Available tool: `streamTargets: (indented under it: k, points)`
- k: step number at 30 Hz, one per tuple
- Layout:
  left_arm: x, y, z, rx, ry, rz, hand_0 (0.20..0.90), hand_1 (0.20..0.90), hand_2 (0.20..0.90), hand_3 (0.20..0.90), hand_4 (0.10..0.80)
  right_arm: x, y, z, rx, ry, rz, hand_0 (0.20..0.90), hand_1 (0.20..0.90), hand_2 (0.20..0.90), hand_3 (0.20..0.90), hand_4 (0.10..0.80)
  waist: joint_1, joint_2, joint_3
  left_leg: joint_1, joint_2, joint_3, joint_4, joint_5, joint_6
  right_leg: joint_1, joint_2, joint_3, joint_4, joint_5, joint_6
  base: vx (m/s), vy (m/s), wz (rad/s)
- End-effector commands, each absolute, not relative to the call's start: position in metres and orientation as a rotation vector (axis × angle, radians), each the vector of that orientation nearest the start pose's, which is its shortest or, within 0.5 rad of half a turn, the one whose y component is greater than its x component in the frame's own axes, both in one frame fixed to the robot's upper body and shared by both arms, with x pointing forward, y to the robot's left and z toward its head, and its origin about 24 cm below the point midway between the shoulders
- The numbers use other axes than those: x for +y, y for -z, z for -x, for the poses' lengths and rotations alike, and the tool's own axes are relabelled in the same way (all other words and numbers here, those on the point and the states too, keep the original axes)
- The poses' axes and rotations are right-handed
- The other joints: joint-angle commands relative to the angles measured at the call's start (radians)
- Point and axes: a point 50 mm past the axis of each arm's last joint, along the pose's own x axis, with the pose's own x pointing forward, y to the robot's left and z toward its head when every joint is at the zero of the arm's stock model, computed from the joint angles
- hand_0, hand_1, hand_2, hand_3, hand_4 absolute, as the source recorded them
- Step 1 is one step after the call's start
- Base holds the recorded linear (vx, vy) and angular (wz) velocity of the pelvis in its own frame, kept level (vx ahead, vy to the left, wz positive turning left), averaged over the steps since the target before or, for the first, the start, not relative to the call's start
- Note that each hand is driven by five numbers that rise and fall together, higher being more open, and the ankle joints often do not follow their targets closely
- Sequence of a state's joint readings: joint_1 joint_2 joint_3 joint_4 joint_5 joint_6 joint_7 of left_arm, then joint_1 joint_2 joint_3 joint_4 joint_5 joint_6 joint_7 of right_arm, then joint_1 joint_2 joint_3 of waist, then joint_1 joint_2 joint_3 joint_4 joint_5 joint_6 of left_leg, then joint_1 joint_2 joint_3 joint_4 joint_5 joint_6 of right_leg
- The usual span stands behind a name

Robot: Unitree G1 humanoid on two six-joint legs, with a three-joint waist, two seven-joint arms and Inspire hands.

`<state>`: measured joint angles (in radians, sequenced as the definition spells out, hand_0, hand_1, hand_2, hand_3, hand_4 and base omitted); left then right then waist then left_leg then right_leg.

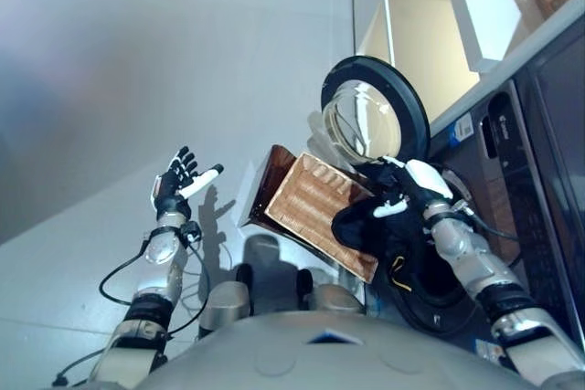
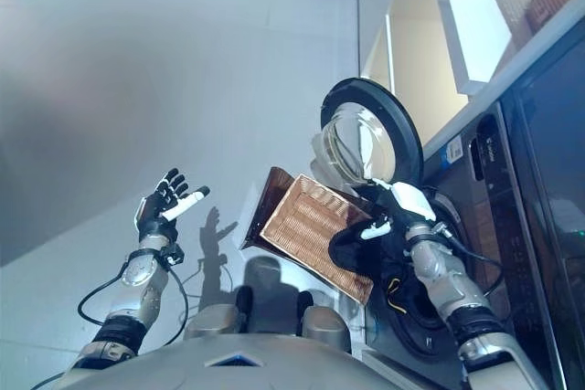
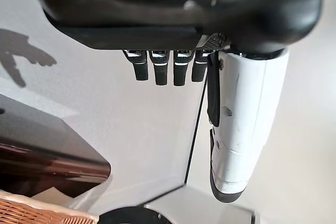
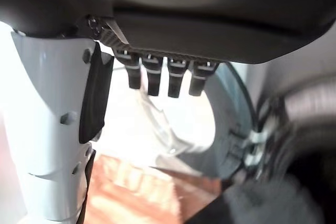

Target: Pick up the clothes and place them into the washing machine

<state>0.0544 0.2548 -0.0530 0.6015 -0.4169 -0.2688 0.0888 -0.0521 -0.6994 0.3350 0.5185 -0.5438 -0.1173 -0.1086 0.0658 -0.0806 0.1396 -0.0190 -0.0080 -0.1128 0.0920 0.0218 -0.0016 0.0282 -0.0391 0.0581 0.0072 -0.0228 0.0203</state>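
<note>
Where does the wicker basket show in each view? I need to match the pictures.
Left eye view: the wicker basket sits at centre, tilted, just left of the right hand.
Right eye view: centre, below the round washer door.
Left wrist view: only a woven corner at the lower left edge.
Right wrist view: blurred, along the bottom.
Shared landmark: the washer door.

Two silver-grey arms raised, both dark hands open.

Left dark hand (image 1: 175,182) lifted out to the left, palm facing inward, fingers (image 3: 160,68) straight in a row, white-covered thumb (image 3: 242,124) standing apart. Right dark hand (image 2: 399,205) reaching forward on a bent arm, fingers (image 4: 163,77) extended, white-covered thumb (image 4: 52,129) spread to one side, curled round nothing.
</note>
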Motion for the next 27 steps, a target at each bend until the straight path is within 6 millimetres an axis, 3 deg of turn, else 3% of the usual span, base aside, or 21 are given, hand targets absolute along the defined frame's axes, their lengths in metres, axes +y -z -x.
streamTargets:
  k: [1,2,4,7,12,13,16,20,21,22,24,25,27]
  points:
    - [0.231,0.025,-0.234,0.122,-0.198,0.035,0.900,0.900,0.900,0.900,0.800,-0.296,-0.029,-0.259,0.156,-0.229,1.550,0.900,0.900,0.900,0.900,0.800,-0.026,-0.053,-0.063,-0.086,0.079,0.009,0.084,-0.048,-0.059,-0.009,-0.033,0.012,0.007,0.002,0.072,-0.022,0.129,-0.08]
    - [0.230,0.026,-0.234,0.132,-0.190,0.033,0.900,0.900,0.900,0.900,0.800,-0.299,-0.029,-0.255,0.172,-0.236,1.551,0.900,0.900,0.900,0.900,0.800,-0.042,-0.045,-0.073,-0.074,0.136,0.086,0.017,-0.015,-0.069,-0.007,-0.037,-0.009,-0.001,-0.006,0.077,0.029,0.141,0.11]
    - [0.228,0.030,-0.232,0.148,-0.176,0.031,0.900,0.900,0.900,0.900,0.800,-0.306,-0.030,-0.250,0.182,-0.240,1.603,0.900,0.900,0.900,0.900,0.800,-0.047,-0.020,-0.090,-0.044,0.152,0.125,-0.113,0.036,-0.085,0.004,-0.032,-0.027,-0.012,-0.021,0.081,0.090,0.157,0.50]
    - [0.224,0.032,-0.229,0.161,-0.150,0.017,0.900,0.900,0.900,0.900,0.800,-0.314,-0.025,-0.247,0.229,-0.276,1.654,0.900,0.900,0.900,0.900,0.800,-0.045,-0.017,-0.095,-0.036,0.123,0.069,-0.128,0.034,-0.078,0.012,-0.047,-0.025,-0.016,-0.026,0.086,0.108,0.166,0.15]
    - [0.231,0.037,-0.214,0.196,-0.126,-0.007,0.900,0.900,0.900,0.900,0.800,-0.313,-0.021,-0.247,0.245,-0.320,1.698,0.900,0.900,0.900,0.900,0.800,-0.021,-0.036,-0.070,-0.061,0.083,0.089,-0.073,-0.022,-0.044,-0.019,-0.090,0.003,0.014,-0.014,0.121,0.036,0.144,-0.18]
    - [0.234,0.035,-0.215,0.187,-0.128,-0.013,0.900,0.900,0.900,0.900,0.800,-0.306,-0.024,-0.255,0.213,-0.327,1.711,0.900,0.900,0.900,0.900,0.800,-0.014,-0.040,-0.056,-0.076,0.087,0.099,-0.057,-0.025,-0.041,-0.060,-0.079,0.016,0.058,-0.014,0.122,-0.200,0.056,-0.40]
    - [0.244,0.023,-0.220,0.147,-0.135,-0.047,0.900,0.900,0.900,0.900,0.800,-0.283,-0.029,-0.275,0.133,-0.373,1.721,0.900,0.900,0.900,0.900,0.800,0.021,-0.063,-0.025,-0.127,0.105,0.123,-0.045,-0.012,-0.042,-0.154,-0.018,-0.038,0.125,-0.023,0.110,-0.183,-0.011,-0.67]
    - [0.247,0.030,-0.214,0.180,-0.153,-0.042,0.900,0.900,0.900,0.900,0.800,-0.280,-0.009,-0.261,0.191,-0.428,1.681,0.900,0.900,0.900,0.900,0.800,0.021,-0.090,-0.046,-0.118,0.096,0.100,-0.031,-0.019,-0.050,-0.089,-0.014,-0.017,0.027,-0.007,0.086,0.138,-0.064,0.02]
    - [0.247,0.029,-0.212,0.174,-0.152,-0.038,0.900,0.900,0.900,0.900,0.800,-0.279,-0.009,-0.261,0.191,-0.428,1.675,0.900,0.900,0.900,0.900,0.800,0.030,-0.098,-0.036,-0.130,0.097,0.086,0.034,-0.028,-0.058,-0.076,-0.020,-0.013,0.013,-0.007,0.078,0.003,-0.136,0.35]
    - [0.247,0.024,-0.213,0.156,-0.140,-0.058,0.900,0.900,0.900,0.900,0.800,-0.276,-0.010,-0.265,0.175,-0.416,1.671,0.900,0.900,0.900,0.900,0.800,0.053,-0.099,0.004,-0.186,0.084,0.015,0.173,-0.034,-0.069,-0.053,-0.012,0.005,-0.001,0.003,0.063,-0.009,-0.117,0.15]
    - [0.243,0.022,-0.215,0.141,-0.134,-0.040,0.900,0.900,0.900,0.900,0.800,-0.275,-0.015,-0.275,0.163,-0.383,1.663,0.900,0.900,0.900,0.900,0.800,0.081,-0.096,0.030,-0.208,0.042,-0.174,0.183,-0.036,-0.072,-0.034,-0.002,0.047,-0.042,0.017,0.066,0.025,-0.005,-0.02]
    - [0.240,0.021,-0.215,0.132,-0.123,-0.034,0.900,0.900,0.900,0.900,0.800,-0.274,-0.016,-0.278,0.161,-0.363,1.653,0.900,0.900,0.900,0.900,0.800,0.087,-0.088,0.025,-0.226,0.060,-0.233,0.120,-0.027,-0.077,-0.028,-0.006,0.073,-0.067,0.015,0.075,0.096,0.117,-0.18]
    - [0.238,0.019,-0.216,0.123,-0.123,-0.028,0.900,0.900,0.900,0.900,0.800,-0.277,-0.016,-0.278,0.181,-0.340,1.631,0.900,0.900,0.900,0.900,0.800,0.065,-0.054,-0.011,-0.217,0.101,-0.242,-0.056,0.032,-0.086,-0.024,-0.004,0.079,-0.093,0.001,0.087,0.101,0.197,-0.13]
